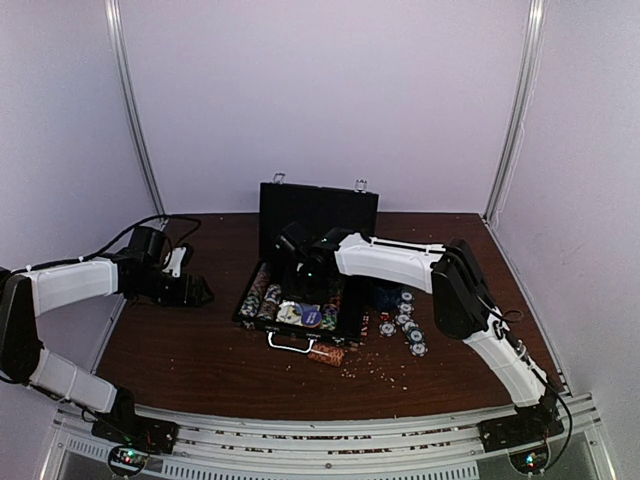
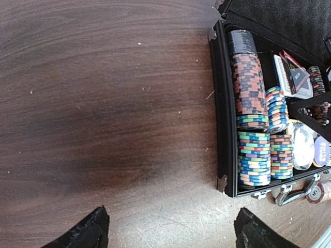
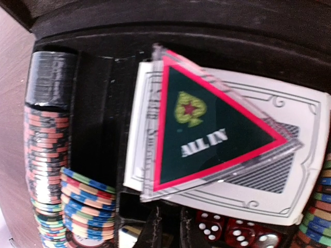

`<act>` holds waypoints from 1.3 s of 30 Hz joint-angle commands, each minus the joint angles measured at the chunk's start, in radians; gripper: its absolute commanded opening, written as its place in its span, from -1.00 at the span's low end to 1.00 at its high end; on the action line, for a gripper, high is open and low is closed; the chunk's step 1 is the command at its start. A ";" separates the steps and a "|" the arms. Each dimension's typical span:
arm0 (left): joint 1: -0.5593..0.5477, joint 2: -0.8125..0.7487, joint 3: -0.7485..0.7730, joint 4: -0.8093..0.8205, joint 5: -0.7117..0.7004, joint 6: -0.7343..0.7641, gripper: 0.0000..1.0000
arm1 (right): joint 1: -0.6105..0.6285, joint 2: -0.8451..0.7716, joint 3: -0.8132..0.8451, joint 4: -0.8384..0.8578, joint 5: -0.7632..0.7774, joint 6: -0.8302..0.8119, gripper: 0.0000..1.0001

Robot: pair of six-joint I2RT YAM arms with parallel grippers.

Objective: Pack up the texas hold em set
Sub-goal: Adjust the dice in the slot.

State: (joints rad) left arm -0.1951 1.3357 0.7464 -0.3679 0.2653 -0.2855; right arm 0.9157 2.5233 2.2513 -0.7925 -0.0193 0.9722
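Here, the black fingers (image 2: 85,231) of the left gripper (image 2: 170,235) are seen spread wide with nothing between them. They are poised over the dark brown wooden table (image 2: 103,103) at 9 o'clock of the flat black hinged briefcase (image 2: 223,103). The briefcase is laid open at mid-table, its lid (image 1: 318,208) stood upright at the 12 o'clock edge and its silver handle (image 1: 290,343) turned to 6 o'clock. Rows of striped multicoloured poker chips (image 2: 253,155) are packed on edge along the tray's 9 o'clock side. The right gripper (image 1: 300,260) is positioned low over the tray; whether its fingers are parted or closed cannot be told. In the right wrist view, a clear triangular plaque (image 3: 212,129) with a red border and the words "ALL IN" is shown resting on a white card deck (image 3: 305,155). Small red dice (image 3: 227,231) are seen just beside the deck at 6 o'clock. Loose striped chips (image 1: 408,322) are scattered on the table at 3 o'clock of the briefcase.
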 commanded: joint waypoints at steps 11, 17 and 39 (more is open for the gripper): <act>0.007 0.008 0.026 0.027 -0.002 0.005 0.73 | -0.001 0.011 -0.012 -0.163 0.127 0.041 -0.78; 0.008 0.004 0.030 0.026 0.000 0.006 0.73 | -0.001 -0.025 -0.002 0.003 0.042 -0.005 -0.48; 0.007 -0.029 0.033 0.031 0.007 -0.024 0.73 | 0.036 -0.585 -0.500 0.154 0.118 0.073 -0.09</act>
State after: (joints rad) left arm -0.1951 1.3323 0.7689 -0.3676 0.2646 -0.3000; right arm 0.9367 2.0945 1.9686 -0.6701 0.0097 0.9768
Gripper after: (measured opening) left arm 0.867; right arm 0.452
